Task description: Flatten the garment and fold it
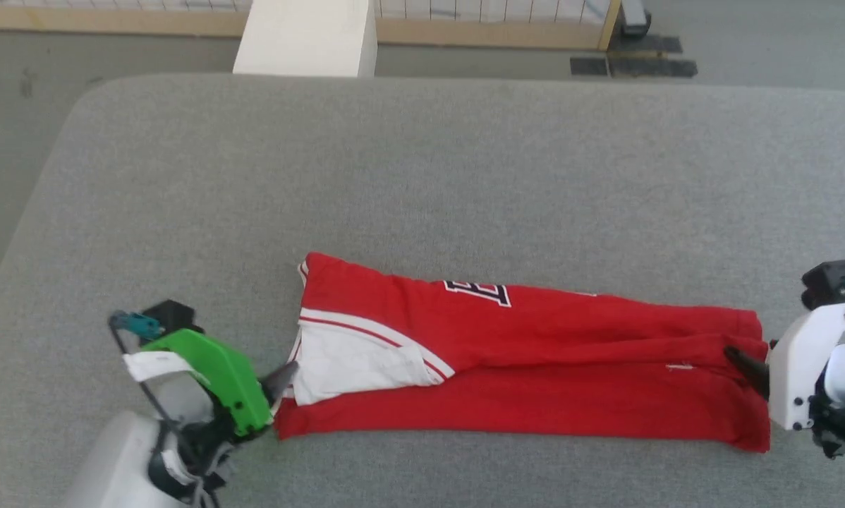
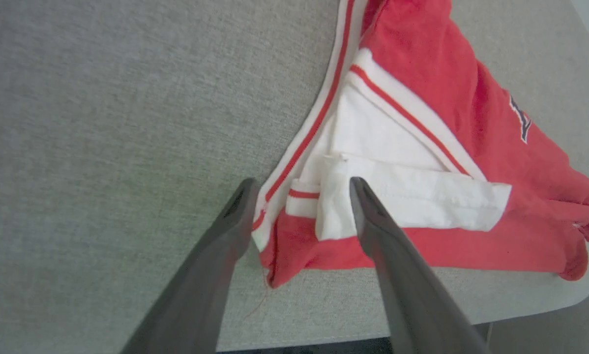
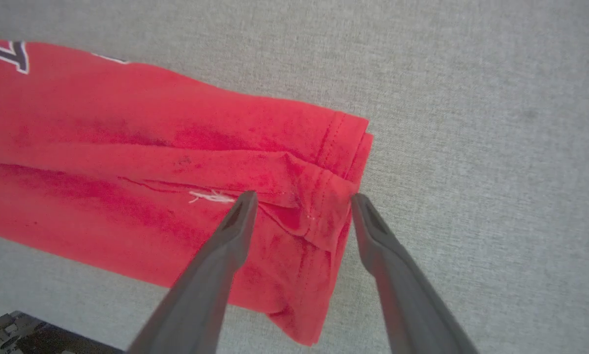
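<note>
The left gripper pointed rightward from the lower left, jaws apart; the right gripper pointed leftward opposite it, jaws likewise apart.

soft matt cloth garment on a rough grey woven fabric tabletop.

Green-cased left hand, white-cased right hand

In the head view, we found the lettering on the garment partly folded under and unreadable. The right edge cut off the body of the right gripper. The left gripper showed one fingertip past its green housing. The right wrist view's left edge cropped the garment.
</note>
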Controlling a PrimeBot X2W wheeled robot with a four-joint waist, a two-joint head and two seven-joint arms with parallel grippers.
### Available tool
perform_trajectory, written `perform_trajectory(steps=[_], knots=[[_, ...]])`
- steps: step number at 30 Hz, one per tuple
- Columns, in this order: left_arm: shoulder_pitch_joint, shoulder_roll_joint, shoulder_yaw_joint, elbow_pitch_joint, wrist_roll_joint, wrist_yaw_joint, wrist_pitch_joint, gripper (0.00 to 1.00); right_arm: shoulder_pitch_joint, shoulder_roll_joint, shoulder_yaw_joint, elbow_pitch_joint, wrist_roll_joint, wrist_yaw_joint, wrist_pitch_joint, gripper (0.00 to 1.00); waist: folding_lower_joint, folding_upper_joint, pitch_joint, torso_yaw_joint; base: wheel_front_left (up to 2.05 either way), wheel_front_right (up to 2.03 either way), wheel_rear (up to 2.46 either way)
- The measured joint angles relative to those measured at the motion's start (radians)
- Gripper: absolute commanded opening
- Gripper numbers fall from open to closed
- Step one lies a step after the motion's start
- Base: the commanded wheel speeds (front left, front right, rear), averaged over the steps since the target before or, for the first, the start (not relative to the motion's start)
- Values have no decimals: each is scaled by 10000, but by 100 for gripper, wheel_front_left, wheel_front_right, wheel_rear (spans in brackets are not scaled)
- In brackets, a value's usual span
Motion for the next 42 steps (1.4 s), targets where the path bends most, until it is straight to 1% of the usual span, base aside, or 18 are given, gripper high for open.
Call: perform_trajectory(steps=[3, 6, 7, 9, 10, 12, 13, 16, 19, 22, 25, 29, 36, 42], knots=[[-98, 286, 151, -437, 48, 100, 128, 100, 88, -125, -232, -502, 176, 0, 207, 100, 0, 0, -296, -40, 0, 0, 0], [-365, 412, 370, -1049, 117, 130, -132, 100, 314, -159, -803, -1024, 357, 0, 487, 100, 0, 0, -557, -72, 0, 0, 0], [-480, 414, 523, -1315, 155, 100, -527, 100, 396, -171, -1055, -1174, 389, 0, 571, 100, 0, 0, -624, -84, 0, 0, 0], [-737, 543, 719, -1684, 717, -54, -1569, 100, 512, -215, -1492, -1327, 387, 0, 752, 100, 0, 0, -688, -116, 0, 0, 0], [-818, 548, 836, -1774, 792, -151, -1983, 100, 570, -219, -1668, -1337, 387, -2, 826, 100, 0, 0, -683, -126, 0, 0, 0], [-864, 633, 872, -1935, 1446, -476, -3221, 100, 693, -217, -1931, -1331, 387, -2, 1003, 100, 0, 0, -617, -139, 0, 0, 0], [-868, 633, 892, -1939, 1582, -566, -3664, 100, 735, -219, -1998, -1321, 387, 0, 1076, 100, 0, 0, -581, -140, 0, 0, 0], [-818, 625, 897, -1870, 2481, -803, -5507, 100, 835, -198, -2079, -1277, 504, -2, 1175, 100, 0, 0, -405, -129, 0, 0, 0], [-793, 523, 911, -1724, 3208, -892, -7204, 100, 867, -251, -1929, -1175, 771, -2, 1183, 100, 0, 0, -189, -89, 0, 0, 0], [-769, 343, 742, -1381, 3591, -947, -8042, 100, 909, -426, -1758, -976, 1001, 0, 1137, 100, 0, 0, 48, -9, 0, 0, 0], [-767, 259, 587, -1074, 3900, -1022, -8358, 100, 911, -570, -1480, -796, 1244, 0, 1074, 100, 0, 0, 291, 79, 0, 0, 0], [-775, 184, 535, -830, 4305, -1076, -8506, 100, 876, -752, -1055, -516, 1544, 0, 949, 100, 1, 0, 612, 186, 0, 0, 0], [-788, -79, 738, -750, 4387, -1064, -8585, 100, 522, -897, -197, -88, 2000, -2, 594, 100, 1, 0, 1053, 346, 0, 0, 0], [-785, -255, 884, -779, 4449, -1072, -8596, 100, -16, -1104, 543, 38, 2368, -6, 385, 100, 1, 0, 1308, 437, 0, 0, 0]])
